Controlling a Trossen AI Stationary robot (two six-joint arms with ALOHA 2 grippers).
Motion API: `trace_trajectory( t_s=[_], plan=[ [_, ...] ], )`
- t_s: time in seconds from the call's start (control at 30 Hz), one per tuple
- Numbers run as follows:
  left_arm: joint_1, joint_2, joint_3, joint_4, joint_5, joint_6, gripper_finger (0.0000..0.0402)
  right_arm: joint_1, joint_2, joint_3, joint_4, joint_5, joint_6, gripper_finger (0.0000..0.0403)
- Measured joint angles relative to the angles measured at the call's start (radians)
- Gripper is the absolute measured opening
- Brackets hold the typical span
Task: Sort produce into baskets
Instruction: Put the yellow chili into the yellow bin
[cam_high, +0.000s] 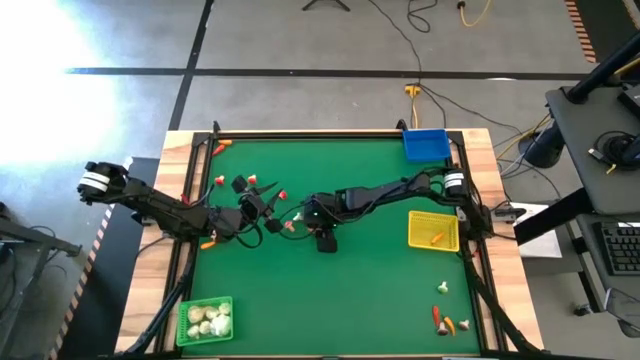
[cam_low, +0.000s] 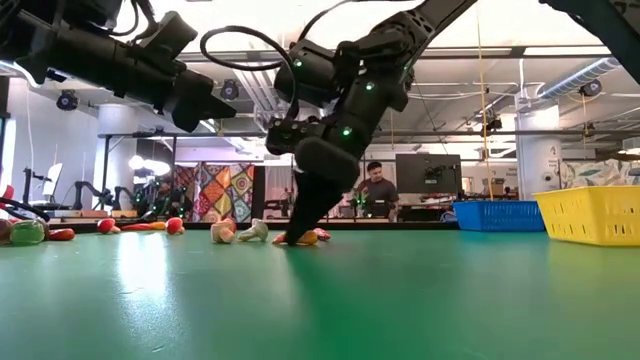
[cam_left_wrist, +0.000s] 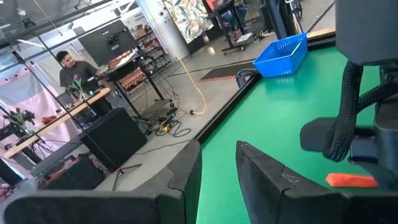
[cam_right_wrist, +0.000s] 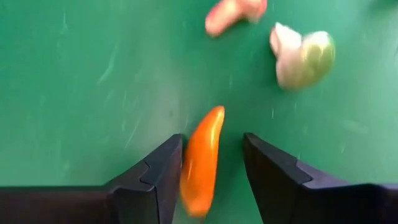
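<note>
An orange carrot-like piece (cam_right_wrist: 202, 162) lies flat on the green table, also low in the low view (cam_low: 300, 240). My right gripper (cam_right_wrist: 211, 168) slants down over it, open, with one finger on each side of the piece. A whitish-green bulb (cam_right_wrist: 303, 57) and a pinkish piece (cam_right_wrist: 233, 14) lie just beyond it. My left gripper (cam_left_wrist: 217, 174) is open and holds nothing; it hangs level above the table's left middle (cam_high: 255, 192). The green basket (cam_high: 205, 320) holds whitish bulbs. The yellow basket (cam_high: 433, 230) holds one orange piece, and the blue basket (cam_high: 426, 145) stands at the far right. My right gripper stands astride the carrot-like piece, coming from above on a slant, with the piece lying lengthwise in the gap. One finger (cam_right_wrist: 165, 168) is right against the piece's long side (cam_right_wrist: 186, 168), but I cannot tell whether it touches. A strip of table shows between the piece and the other finger.
Small red pieces (cam_high: 219, 180) (cam_high: 282, 195) lie around the left gripper, and an orange piece (cam_high: 207, 243) lies under the left arm. A few more pieces (cam_high: 445, 320) sit near the right front corner. A person stands at a desk (cam_low: 377, 190) beyond the table.
</note>
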Motion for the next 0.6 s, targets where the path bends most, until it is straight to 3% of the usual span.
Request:
trace_trajectory(
  t_s=[0.23,0.6],
  plan=[
    [0.000,0.014,0.000,-0.008,0.013,-0.032,0.0084,0.015,-0.019,0.000,-0.101,0.016,0.050,0.0132],
    [0.000,0.043,0.004,-0.009,0.013,-0.033,0.0084,0.019,-0.033,-0.003,-0.085,0.030,0.029,0.0042]
  ],
)
